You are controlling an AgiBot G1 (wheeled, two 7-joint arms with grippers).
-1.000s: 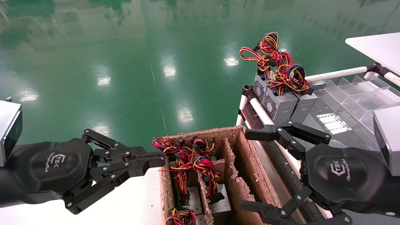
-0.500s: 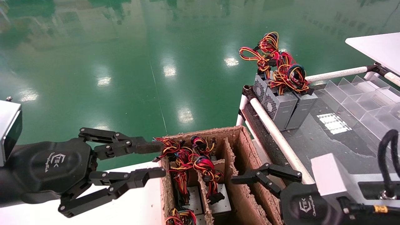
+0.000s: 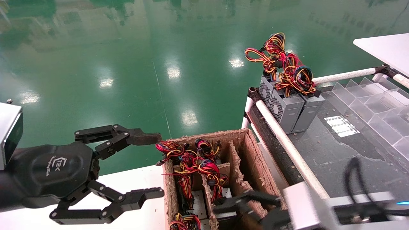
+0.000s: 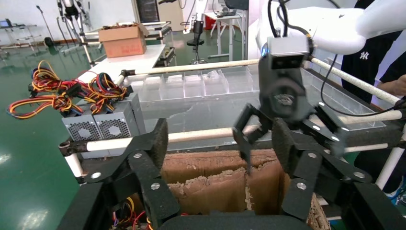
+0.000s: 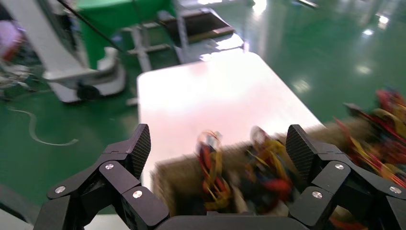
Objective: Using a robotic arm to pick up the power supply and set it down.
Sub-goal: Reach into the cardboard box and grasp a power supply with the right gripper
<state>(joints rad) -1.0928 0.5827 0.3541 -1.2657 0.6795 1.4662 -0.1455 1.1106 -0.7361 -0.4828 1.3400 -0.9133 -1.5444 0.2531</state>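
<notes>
- Cardboard box [image 3: 252, 153] with fibrous dividers sits in front of me, and the power supplies [image 3: 223, 207] stand in its left compartments, their red, yellow and black wires [image 3: 191, 163] bunched on top
- My right hand [image 3: 238, 204] hangs low over the box, fingers spread apart, holding nothing; its wrist view looks down onto the blurred wires
- My left hand [image 3: 153, 166] hovers beside the box's left wall above the white surface [image 3: 140, 179], fingers wide apart, also holding nothing
- Three more grey units [image 3: 290, 107] stand upright on the dark surface [image 3: 332, 143] to the right, against a white rail [image 3: 287, 143], wires piled above them
</notes>
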